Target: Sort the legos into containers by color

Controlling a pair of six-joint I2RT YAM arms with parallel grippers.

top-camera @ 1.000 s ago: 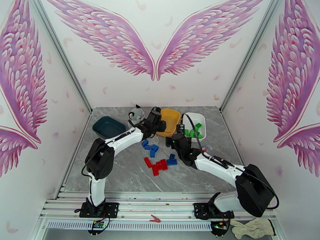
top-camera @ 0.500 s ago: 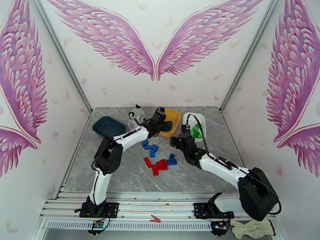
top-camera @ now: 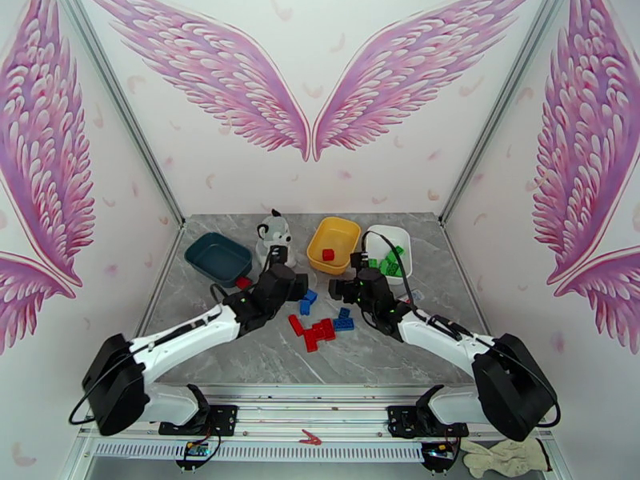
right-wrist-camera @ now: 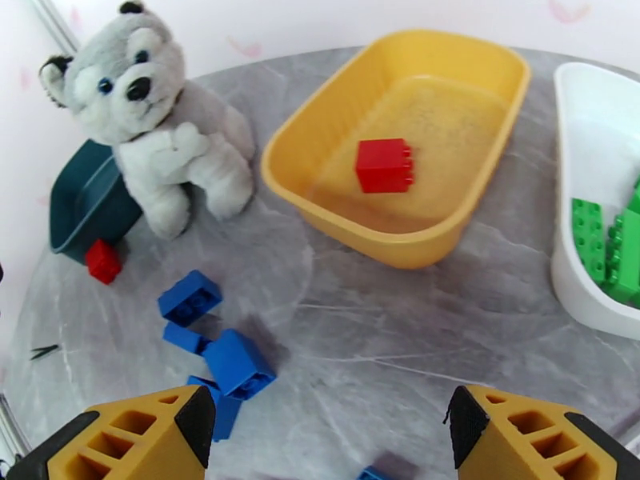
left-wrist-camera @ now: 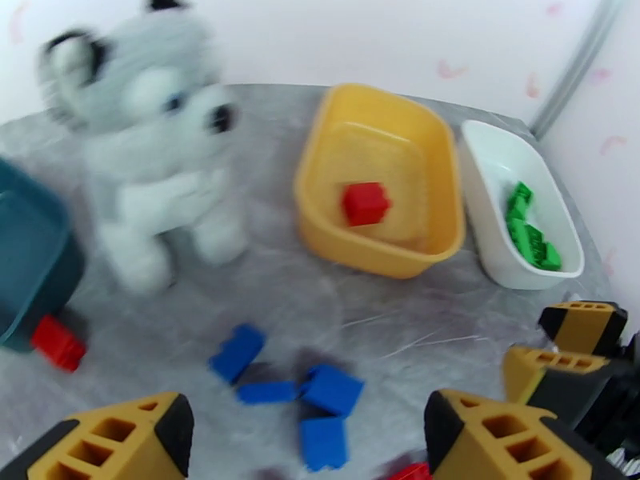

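A single red brick (top-camera: 328,254) (left-wrist-camera: 366,203) (right-wrist-camera: 385,165) lies in the yellow tray (top-camera: 346,228) (left-wrist-camera: 320,154) (right-wrist-camera: 360,242). Several green bricks (top-camera: 388,263) (left-wrist-camera: 530,234) (right-wrist-camera: 600,242) fill the white tray (top-camera: 400,236) (left-wrist-camera: 488,170) (right-wrist-camera: 576,114). Beside the dark teal tray (top-camera: 218,256) (left-wrist-camera: 32,258) (right-wrist-camera: 84,202) sits another red brick (top-camera: 243,282) (left-wrist-camera: 58,342) (right-wrist-camera: 103,260). Blue bricks (top-camera: 304,296) (left-wrist-camera: 328,390) (right-wrist-camera: 238,363) lie mid-table, with a red cluster (top-camera: 316,331) nearer. My left gripper (top-camera: 302,283) (left-wrist-camera: 308,442) hangs open over the blue bricks. Just right of them, my right gripper (top-camera: 340,288) (right-wrist-camera: 332,442) is open and holds nothing.
A grey-and-white plush dog (top-camera: 274,232) (left-wrist-camera: 152,154) (right-wrist-camera: 156,114) stands between the teal and yellow trays. One blue brick (top-camera: 344,320) touches the red cluster. My two grippers are close together, the right one's fingers (left-wrist-camera: 576,346) showing in the left wrist view.
My left arm has pulled back from over the yellow tray toward the blue bricks, and a red brick now shows in that tray. The right gripper has shifted slightly left.
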